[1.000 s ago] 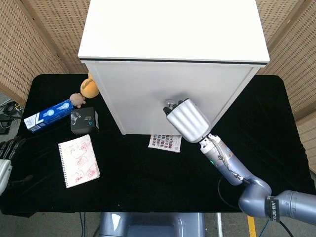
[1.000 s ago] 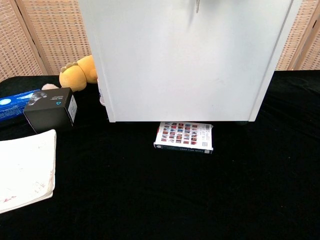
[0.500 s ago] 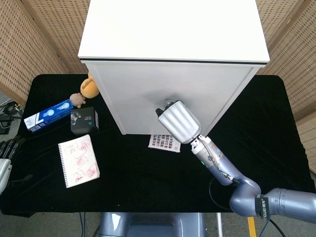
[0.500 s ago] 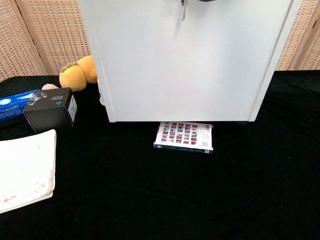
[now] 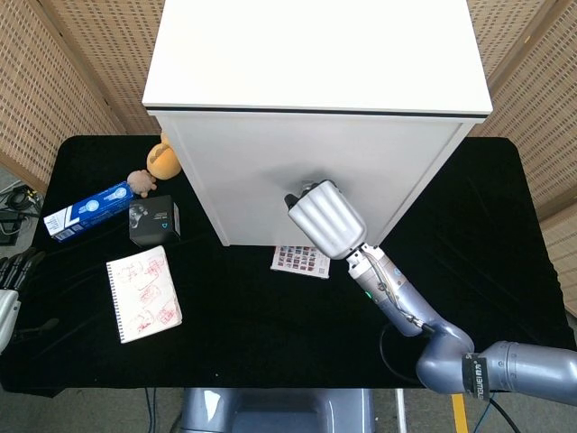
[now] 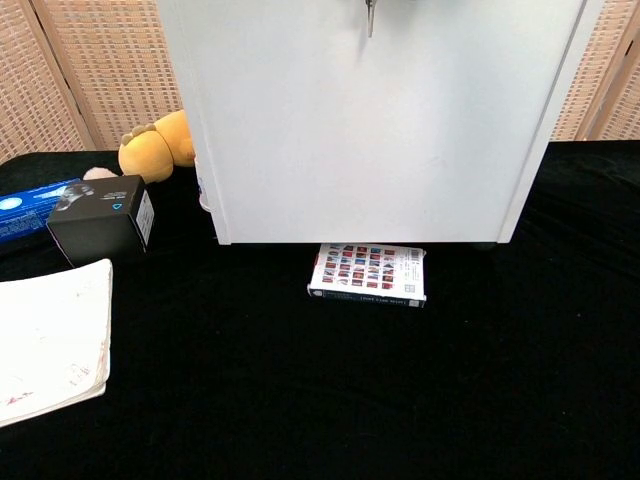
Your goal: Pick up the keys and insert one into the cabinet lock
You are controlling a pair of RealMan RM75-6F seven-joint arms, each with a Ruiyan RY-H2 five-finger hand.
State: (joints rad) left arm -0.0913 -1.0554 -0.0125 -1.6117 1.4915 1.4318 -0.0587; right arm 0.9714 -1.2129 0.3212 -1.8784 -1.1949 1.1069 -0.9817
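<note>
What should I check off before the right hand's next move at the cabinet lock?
1. Right hand at the cabinet front: ok.
2. Keys held: cannot tell; only a key dangles at the chest view's top edge.
3. Key seated in lock: cannot tell, hand covers it.
4. Left hand away at the table's edge: ok.
5. Card box at the cabinet's foot, below the hand: ok.

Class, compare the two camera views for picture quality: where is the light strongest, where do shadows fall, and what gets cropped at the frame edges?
Head view: the cabinet top is washed out to plain white, and the right hand casts a soft shadow on the door. Chest view: even light, sharp focus, a dangling key cropped by the top edge, the notebook by the left.
</note>
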